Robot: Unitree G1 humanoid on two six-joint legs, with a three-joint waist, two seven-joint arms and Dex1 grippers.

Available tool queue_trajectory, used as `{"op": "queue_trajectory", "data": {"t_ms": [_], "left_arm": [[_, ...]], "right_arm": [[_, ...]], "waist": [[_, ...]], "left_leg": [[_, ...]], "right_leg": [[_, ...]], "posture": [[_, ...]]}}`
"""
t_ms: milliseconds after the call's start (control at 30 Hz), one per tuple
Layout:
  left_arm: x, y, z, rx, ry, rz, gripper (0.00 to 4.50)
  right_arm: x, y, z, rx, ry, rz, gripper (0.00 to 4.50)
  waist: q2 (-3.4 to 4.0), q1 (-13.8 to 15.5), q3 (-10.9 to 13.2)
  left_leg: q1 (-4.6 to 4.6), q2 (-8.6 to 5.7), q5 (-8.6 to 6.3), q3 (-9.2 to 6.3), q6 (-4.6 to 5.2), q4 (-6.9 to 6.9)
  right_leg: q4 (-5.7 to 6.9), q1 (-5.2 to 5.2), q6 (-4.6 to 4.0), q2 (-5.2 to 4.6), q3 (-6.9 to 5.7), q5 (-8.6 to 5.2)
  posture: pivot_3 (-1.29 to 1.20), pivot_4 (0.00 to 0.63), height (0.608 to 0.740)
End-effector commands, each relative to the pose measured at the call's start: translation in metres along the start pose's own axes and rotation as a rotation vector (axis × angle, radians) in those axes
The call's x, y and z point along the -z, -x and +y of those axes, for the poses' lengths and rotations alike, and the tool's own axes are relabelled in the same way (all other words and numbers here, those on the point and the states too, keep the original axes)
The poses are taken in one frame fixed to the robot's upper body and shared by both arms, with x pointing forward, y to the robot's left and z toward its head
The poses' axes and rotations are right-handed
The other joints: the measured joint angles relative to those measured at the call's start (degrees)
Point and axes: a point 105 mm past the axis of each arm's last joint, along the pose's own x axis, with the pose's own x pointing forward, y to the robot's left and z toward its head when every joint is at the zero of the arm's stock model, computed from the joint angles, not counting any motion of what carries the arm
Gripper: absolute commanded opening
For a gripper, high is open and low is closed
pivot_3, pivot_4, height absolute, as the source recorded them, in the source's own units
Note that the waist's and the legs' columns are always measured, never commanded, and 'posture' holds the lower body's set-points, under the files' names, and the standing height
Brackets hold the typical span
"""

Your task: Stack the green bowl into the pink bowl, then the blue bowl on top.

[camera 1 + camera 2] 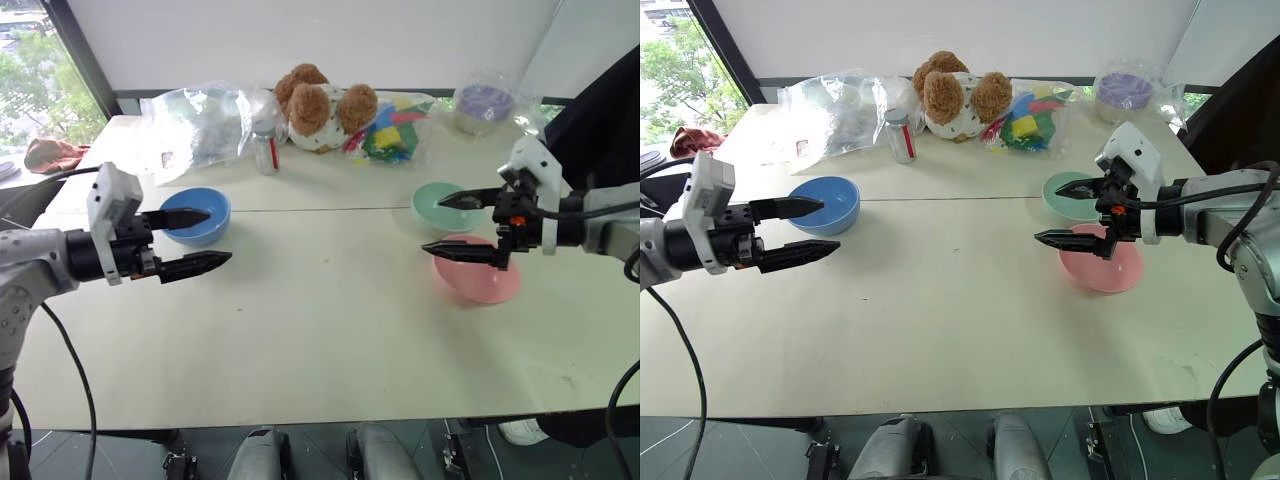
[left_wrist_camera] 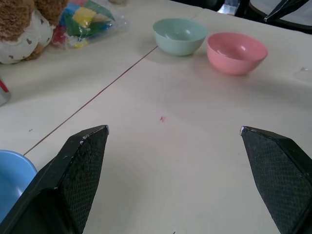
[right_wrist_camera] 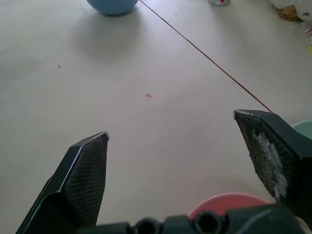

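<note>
Both grippers, left gripper (image 1: 205, 238) and right gripper (image 1: 1068, 212), are held wide open, nothing gripped; bowls unstacked.

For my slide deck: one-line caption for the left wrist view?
Open left gripper over the table, facing green bowl beside pink bowl.

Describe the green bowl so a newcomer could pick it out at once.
Start at the pale table and go to the robot's right side, where two bowls sit side by side. The green bowl is the farther one, behind the pink bowl, and its mint colour sets it apart.
</note>
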Motion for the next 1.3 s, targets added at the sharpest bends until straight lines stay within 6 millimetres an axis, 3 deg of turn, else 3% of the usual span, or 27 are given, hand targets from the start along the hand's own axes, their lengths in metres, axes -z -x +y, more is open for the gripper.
{"op": "queue_trajectory", "data": {"t_ms": [33, 167, 300, 500, 733, 833, 1067, 1133, 1300], "left_arm": [[-0.011, 0.000, -0.001, 0.000, -0.050, -0.030, 4.50], [-0.010, -0.004, -0.001, 0.006, -0.049, -0.035, 4.50], [-0.009, -0.009, -0.001, 0.010, -0.053, -0.037, 4.50], [-0.005, -0.013, -0.002, 0.015, -0.058, -0.031, 4.50], [-0.004, -0.015, 0.000, 0.019, -0.064, -0.030, 4.50], [-0.005, -0.016, 0.001, 0.021, -0.069, -0.031, 4.50], [-0.007, -0.016, 0.004, 0.015, -0.078, -0.031, 4.50], [-0.008, -0.015, 0.005, 0.013, -0.082, -0.030, 4.50], [-0.011, -0.015, 0.009, 0.007, -0.094, -0.034, 4.50]], "right_arm": [[-0.006, 0.008, -0.007, 0.062, 0.029, 0.005, 4.47], [0.008, 0.005, -0.016, 0.126, -0.038, 0.068, 4.47], [0.035, 0.001, -0.017, 0.170, -0.137, 0.161, 4.47], [0.085, -0.004, 0.001, 0.188, -0.198, 0.311, 4.47], [0.113, -0.011, 0.017, 0.179, -0.196, 0.388, 4.47], [0.122, -0.011, 0.016, 0.192, -0.140, 0.427, 3.60], [0.107, -0.014, 0.018, 0.143, -0.056, 0.385, 0.04], [0.090, -0.014, 0.023, 0.076, 0.022, 0.341, 0.04], [0.016, -0.026, 0.053, -0.201, 0.245, 0.112, 0.04]], "waist": [[0.00, 0.00, 0.00], [0.00, 0.00, 0.00], [0.00, 0.00, 0.00], [0.00, 0.10, 0.00], [0.00, -0.10, 0.00], [0.00, 0.00, 0.00], [0.00, -0.09, 0.00], [-0.02, -0.02, -0.01], [0.06, -0.42, 0.03]], "left_leg": [[0.00, 0.00, 0.00, 0.00, 0.00, 0.00], [0.00, 0.00, 0.00, 0.00, 0.00, 0.00], [0.00, -0.01, 0.00, 0.00, 0.00, 0.00], [-0.02, -0.01, 0.00, 0.00, 0.00, -0.01], [0.01, -0.01, 0.00, 0.03, 0.00, 0.00], [0.01, -0.01, 0.00, 0.03, 0.00, 0.00], [0.01, -0.02, 0.00, 0.03, 0.00, 0.01], [0.03, -0.01, 0.00, 0.03, 0.00, 0.01], [0.03, 0.01, 0.00, 0.03, 0.00, 0.01]], "right_leg": [[0.00, 0.00, 0.00, 0.00, 0.00, 0.00], [0.00, 0.00, 0.00, 0.00, 0.00, 0.00], [0.00, 0.00, 0.00, 0.00, 0.00, 0.00], [-0.01, 0.00, 0.00, 0.00, 0.00, 0.00], [0.01, 0.00, 0.00, 0.05, 0.05, 0.00], [0.01, 0.00, 0.00, 0.06, 0.04, 0.00], [0.01, 0.00, 0.00, 0.07, 0.05, 0.00], [0.01, 0.01, 0.00, 0.09, 0.05, 0.00], [0.01, 0.00, 0.01, 0.11, 0.05, 0.00]], "posture": [[0.00, 0.150, 0.740], [0.00, 0.150, 0.740], [0.00, 0.150, 0.740], [0.00, 0.150, 0.740], [0.00, 0.150, 0.740], [0.00, 0.150, 0.740], [0.00, 0.150, 0.740], [0.00, 0.150, 0.740], [0.00, 0.150, 0.740]]}}
